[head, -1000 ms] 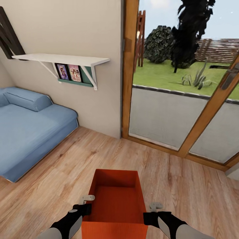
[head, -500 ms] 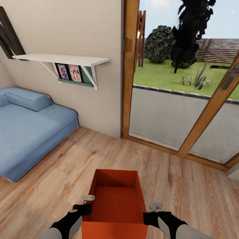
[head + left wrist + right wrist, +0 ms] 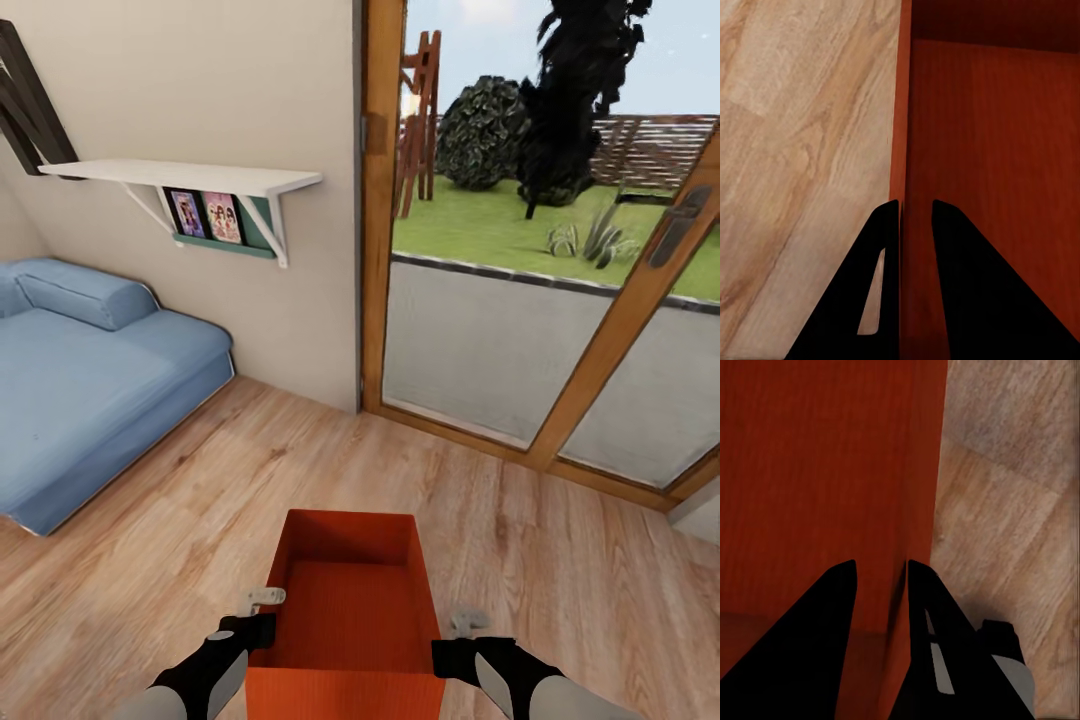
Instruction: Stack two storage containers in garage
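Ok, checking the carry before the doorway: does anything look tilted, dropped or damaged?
Nothing stands out. The orange-red ribbed plastic bin sits level and empty, left tool and right tool each pinching a side wall.

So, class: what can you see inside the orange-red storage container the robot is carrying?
The storage container looks empty: only its ribbed red bottom and inner walls show. One finger of the left gripper and of the right gripper reaches inside each side wall. The near wall hides the nearest strip of the bottom.

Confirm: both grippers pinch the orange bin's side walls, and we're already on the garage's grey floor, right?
Not the floor. The head view shows light wood planks, a blue sofa and glass doors. Left gripper and right gripper do pinch the orange bin's side walls.
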